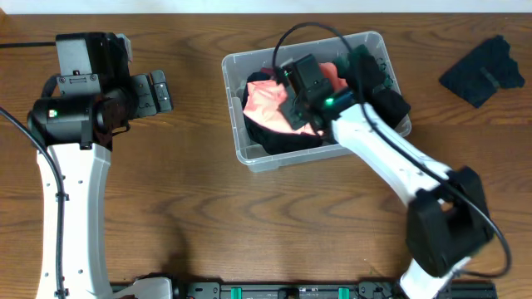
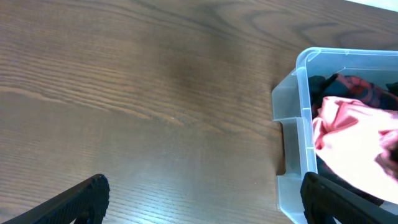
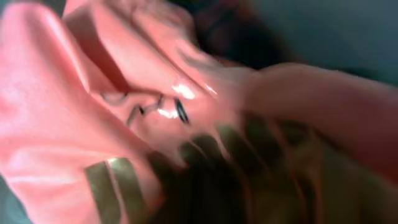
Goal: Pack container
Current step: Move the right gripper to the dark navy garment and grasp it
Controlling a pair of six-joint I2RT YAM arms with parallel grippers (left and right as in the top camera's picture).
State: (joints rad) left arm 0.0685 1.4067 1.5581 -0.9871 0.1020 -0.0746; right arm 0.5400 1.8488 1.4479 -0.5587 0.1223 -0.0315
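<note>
Right gripper [image 1: 294, 101] on pink cloth [image 1: 266, 95] in container [image 1: 249, 154], upper centre.
Its grip is unclear; left gripper [image 1: 161, 91], upper left, gapes wide.

Overhead looks straight down on the table [image 1: 208, 224] and both arms. The left wrist camera skims the wood, with the container [image 2: 292, 106] ahead and right of the left gripper [image 2: 205, 190]. The right wrist camera presses close on pink fabric [image 3: 62, 124], seen in all three.
</note>
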